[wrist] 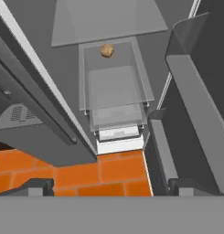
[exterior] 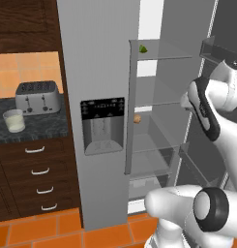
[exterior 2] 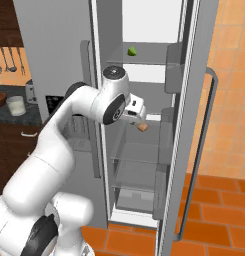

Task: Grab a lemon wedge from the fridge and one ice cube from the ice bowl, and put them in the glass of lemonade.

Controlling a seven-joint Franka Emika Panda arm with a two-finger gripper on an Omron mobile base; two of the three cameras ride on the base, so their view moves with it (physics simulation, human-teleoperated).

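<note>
The two-finger gripper [wrist: 104, 186] is seen with its jaws spread wide and nothing between them; its two dark fingertips [wrist: 34, 186] stand far apart at the bottom of the hand view, over the orange floor tiles [wrist: 109, 171]. The hand is held in the open doorway of the tall light-grey two-door fridge [exterior: 98, 72], at about the height of the middle shelf.

One small tan-orange round item [wrist: 107, 50] is seen lying on a clear glass shelf [wrist: 114, 87] below the hand.

One tiny yellow-green lemon wedge [exterior 2: 132, 50] is seen, lying on the top glass shelf, well above the hand and apart from it. It appears as a small, bright green-yellow piece with a pointed edge; finer detail cannot be made out.

The fridge's right door [exterior 2: 196, 125] is swung open, and its long vertical handle [exterior 2: 210, 130] is visible. A black dispenser panel [exterior: 102, 125] is set in the closed left door.

On the dark speckled counter [exterior: 33, 127] to the left, one small clear glass of lemonade [exterior: 14, 120] with pale whitish liquid is placed just in front of one silver toaster [exterior: 37, 96]. Four drawer handles [exterior: 39, 170] are counted beneath.
</note>
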